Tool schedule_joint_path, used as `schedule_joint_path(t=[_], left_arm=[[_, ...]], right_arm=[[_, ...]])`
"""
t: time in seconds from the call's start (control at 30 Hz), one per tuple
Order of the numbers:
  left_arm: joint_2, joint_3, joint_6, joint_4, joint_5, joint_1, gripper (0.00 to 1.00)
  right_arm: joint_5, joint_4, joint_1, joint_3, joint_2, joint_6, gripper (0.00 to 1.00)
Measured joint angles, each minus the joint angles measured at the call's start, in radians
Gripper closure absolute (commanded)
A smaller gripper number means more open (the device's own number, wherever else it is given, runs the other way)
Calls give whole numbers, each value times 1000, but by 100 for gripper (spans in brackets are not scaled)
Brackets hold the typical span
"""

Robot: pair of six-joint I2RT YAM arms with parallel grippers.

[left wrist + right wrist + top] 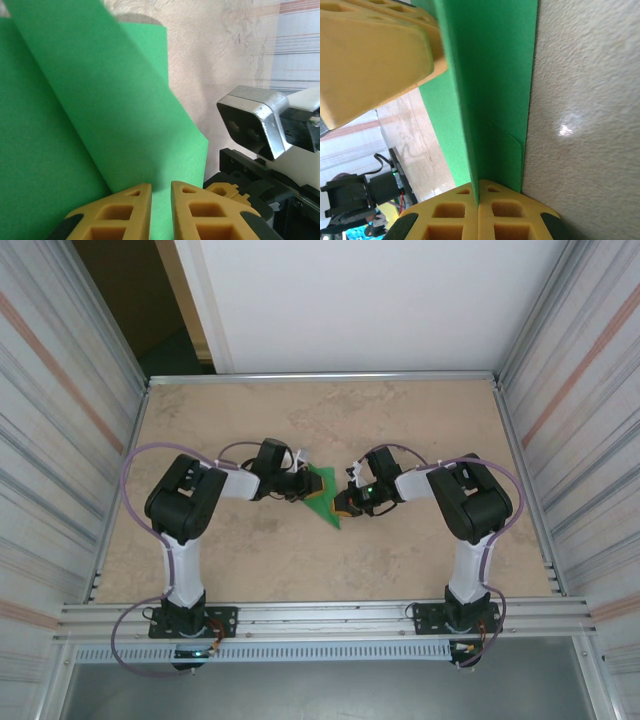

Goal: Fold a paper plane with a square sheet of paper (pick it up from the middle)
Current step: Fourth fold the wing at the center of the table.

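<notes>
You see the paper (100,125) fill the view from 9 to 12 o'clock, with one layer lying slanted over another. At 6 o'clock the left gripper (161,195) has its two yellow fingers (127,210) slightly apart over the paper. A silver camera (252,122) sits at 4 o'clock, and the table (210,55) shows at 1 o'clock.

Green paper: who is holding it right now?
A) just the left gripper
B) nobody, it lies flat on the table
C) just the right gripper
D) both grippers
C. The left gripper has its yellow fingers slightly apart over the green paper, and the right gripper is shut on a folded edge of the same sheet.
</notes>
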Motion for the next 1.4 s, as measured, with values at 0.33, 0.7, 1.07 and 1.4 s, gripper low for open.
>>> schedule_joint_path(t=[0.33, 0.7, 1.07, 1.4], left_arm=[[-37, -19, 1, 44, 15, -27, 83], [-19, 11, 8, -39, -31, -28, 83], [-7, 27, 9, -69, -38, -28, 82], [9, 42, 10, -92, -38, -28, 82]], right_arm=[[-5, -28, -2, 15, 7, 0, 95], [-8, -44, -4, 24, 12, 0, 94], [-19, -45, -6, 27, 15, -1, 93], [-27, -45, -6, 27, 15, -3, 86]])
